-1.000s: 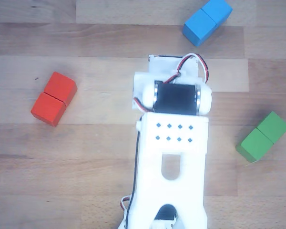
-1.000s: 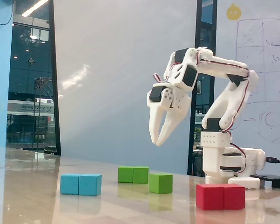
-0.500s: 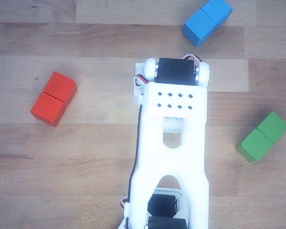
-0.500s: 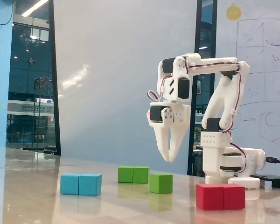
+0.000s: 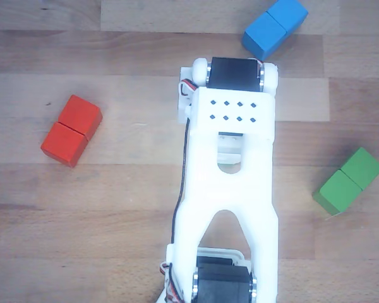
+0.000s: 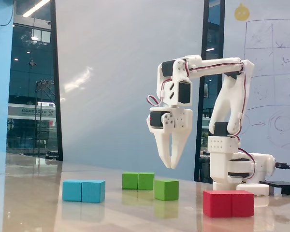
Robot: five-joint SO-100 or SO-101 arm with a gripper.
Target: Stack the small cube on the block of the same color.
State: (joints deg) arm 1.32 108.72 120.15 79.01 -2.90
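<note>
Right, sweeping the fixed view from the left: low in the left-centre of the frame sits the blue block, flat on the table. Next along, lower centre, comes the green block, lying on its long side with the seam facing us, a broad flat top that looks ready to take a cube. Just beside it to the right, slightly nearer the camera, is the small cube, resting on the table and not touching the block as far as I can tell. Above that pair, in mid-frame, hangs the gripper, pointing straight down and well clear of the tabletop; my read is it's lining up over the cube for a pick. The two fingers taper to tips that look almost together, a thin sliver of gap at most, and there's nothing between them. Further right, lower right of the frame, the red block lies nearest the camera, with the arm's base behind it.

In the other view, the red block is at left, the arm's white body fills the centre and hides the cube and fingers, the blue block is at the upper right, and the green block is at the right edge.
</note>
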